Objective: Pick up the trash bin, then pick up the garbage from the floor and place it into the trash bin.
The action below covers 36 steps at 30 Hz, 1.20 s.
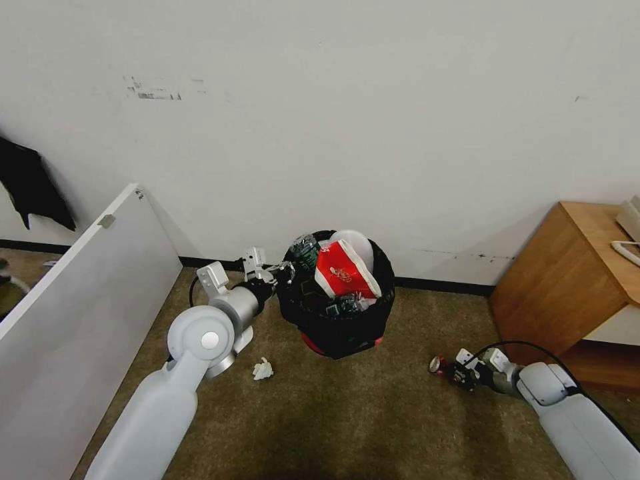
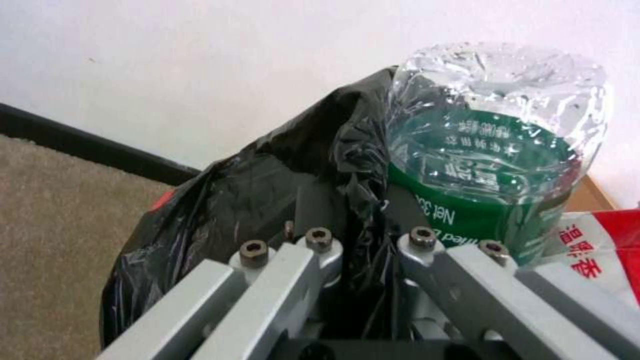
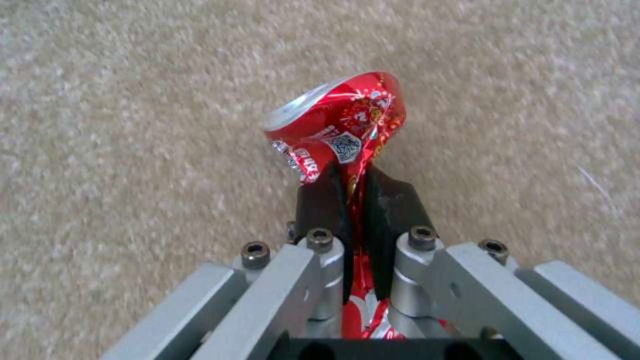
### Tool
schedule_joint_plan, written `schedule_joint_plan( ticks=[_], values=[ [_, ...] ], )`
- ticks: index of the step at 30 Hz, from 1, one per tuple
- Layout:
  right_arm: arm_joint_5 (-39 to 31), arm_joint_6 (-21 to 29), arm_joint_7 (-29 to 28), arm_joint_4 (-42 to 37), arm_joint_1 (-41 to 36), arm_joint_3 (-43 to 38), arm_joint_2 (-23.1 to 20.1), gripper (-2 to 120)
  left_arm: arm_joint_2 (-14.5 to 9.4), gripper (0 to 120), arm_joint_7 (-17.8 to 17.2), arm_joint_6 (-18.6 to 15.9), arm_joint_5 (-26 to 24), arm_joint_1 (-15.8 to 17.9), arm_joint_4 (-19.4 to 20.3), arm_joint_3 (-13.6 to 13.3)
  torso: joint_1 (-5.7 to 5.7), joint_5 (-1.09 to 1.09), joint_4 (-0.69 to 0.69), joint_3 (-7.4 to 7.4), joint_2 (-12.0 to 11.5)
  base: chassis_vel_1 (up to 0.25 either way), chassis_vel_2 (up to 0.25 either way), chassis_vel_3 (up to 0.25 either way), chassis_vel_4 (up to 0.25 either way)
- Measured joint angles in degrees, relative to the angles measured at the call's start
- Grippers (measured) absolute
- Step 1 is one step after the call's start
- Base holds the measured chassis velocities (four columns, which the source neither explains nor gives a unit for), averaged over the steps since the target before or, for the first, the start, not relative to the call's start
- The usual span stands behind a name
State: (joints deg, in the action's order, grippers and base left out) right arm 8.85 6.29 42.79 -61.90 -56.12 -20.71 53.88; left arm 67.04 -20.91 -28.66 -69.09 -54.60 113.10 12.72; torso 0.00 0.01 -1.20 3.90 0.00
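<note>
Your left pincer (image 1: 283,272) is clamped narrow on the black bag (image 2: 293,170) at the rim of the red trash bin (image 1: 337,300), holding the bin up off the carpet (image 1: 347,413). Just past its fingertips a clear bottle with a green label (image 2: 487,165) and a red-white carton (image 1: 343,270) stand heaped above the rim.

Your right pincer (image 1: 455,372) is squeezed tight on a crushed red can (image 3: 340,130); whether the can has cleared the carpet I cannot tell. The bin hangs well apart from it, off toward your left arm.

So the step in hand is carrying this can to the bin. I judge you need to raise it above the rim, bring it over the heap, and release gently, since the load sits high. A white paper wad (image 1: 263,369) lies on the carpet, below your left pincer's arm.
</note>
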Motion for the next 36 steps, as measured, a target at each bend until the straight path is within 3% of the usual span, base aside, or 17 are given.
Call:
schedule_joint_plan(
  ticks=[13, 36],
  values=[
    [-2.28, -0.46, 0.15, -2.25, -0.28, -1.83, -1.08, 4, 0.11, 3, 0.08, 0.08, 0.05, 0.44, -0.30, -0.10, 0.00, -0.01, 0.02, 0.00, 0.00, 0.000, 0.000, 0.000, 0.000],
    [-11.60, -1.20, -0.07, -19.46, -2.34, -7.24, -4.84, 4, 0.05, 3, -0.54, -0.10, -0.83, 1.84, -0.88, -0.40, 0.00, -0.01, 0.02, -0.01, 0.00, 0.000, 0.000, 0.000, 0.000]
  ],
)
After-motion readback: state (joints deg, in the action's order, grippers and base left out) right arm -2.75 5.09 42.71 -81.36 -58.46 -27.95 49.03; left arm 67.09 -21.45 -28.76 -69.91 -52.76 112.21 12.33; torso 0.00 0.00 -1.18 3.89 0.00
